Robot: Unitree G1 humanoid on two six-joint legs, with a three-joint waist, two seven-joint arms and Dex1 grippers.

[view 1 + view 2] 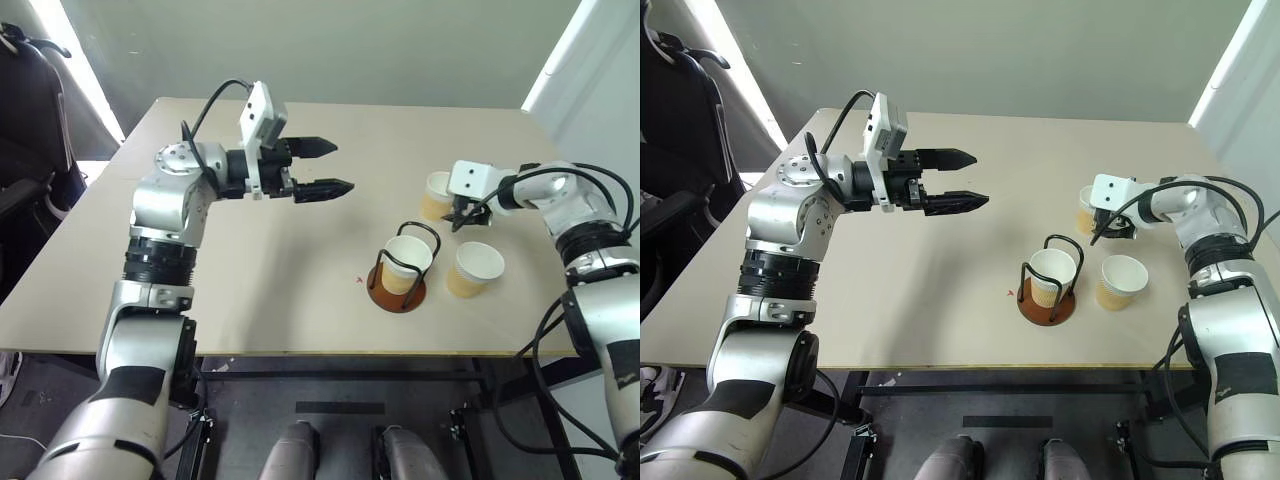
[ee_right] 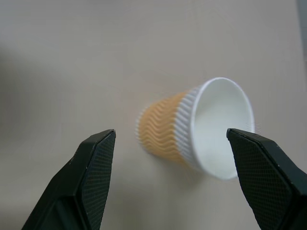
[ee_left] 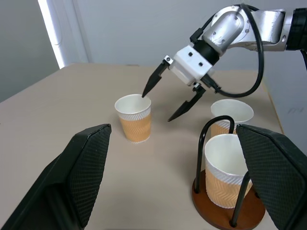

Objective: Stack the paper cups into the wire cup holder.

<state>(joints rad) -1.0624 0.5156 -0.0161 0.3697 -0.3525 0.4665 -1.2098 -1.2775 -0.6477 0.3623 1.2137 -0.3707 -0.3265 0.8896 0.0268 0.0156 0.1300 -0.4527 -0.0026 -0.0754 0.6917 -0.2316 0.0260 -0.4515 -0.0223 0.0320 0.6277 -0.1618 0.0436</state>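
Three tan ribbed paper cups stand upright on the table. One cup sits inside the black wire cup holder with its reddish-brown disc base. A second cup stands just right of the holder. The third cup stands farther back. My right gripper hangs open over that far cup, tilted down, one fingertip close by its rim. My left gripper is open and empty, held level above the table's middle, pointing right toward the cups, well apart from them.
The beige table stretches bare to the left of the holder. A small red mark lies just left of the holder. A dark chair stands beyond the table's left edge.
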